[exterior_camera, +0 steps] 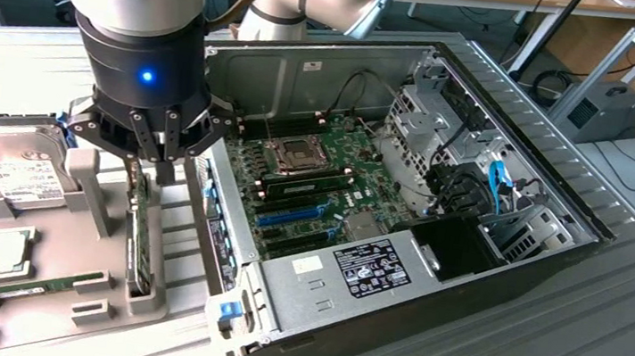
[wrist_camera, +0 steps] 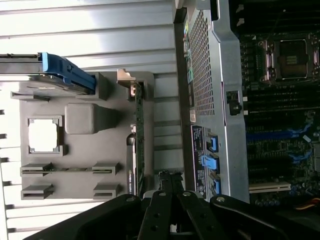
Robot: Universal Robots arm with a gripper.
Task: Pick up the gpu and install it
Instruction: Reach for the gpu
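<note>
Gpu (exterior_camera: pixel 140 246) stands on edge in the holder (exterior_camera: pixel 84 189) — our claw (exterior_camera: pixel 159 158), pressed together, hangs just above; wrist view shows its green edge.

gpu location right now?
Exterior view's left: the gpu stands on edge in the grey holder, beside the open PC case, with the gripper just above it.

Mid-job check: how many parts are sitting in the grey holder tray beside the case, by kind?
hard drive: 1
CPU chip: 1
memory stick: 1
gpu: 1
Total: 4
</note>
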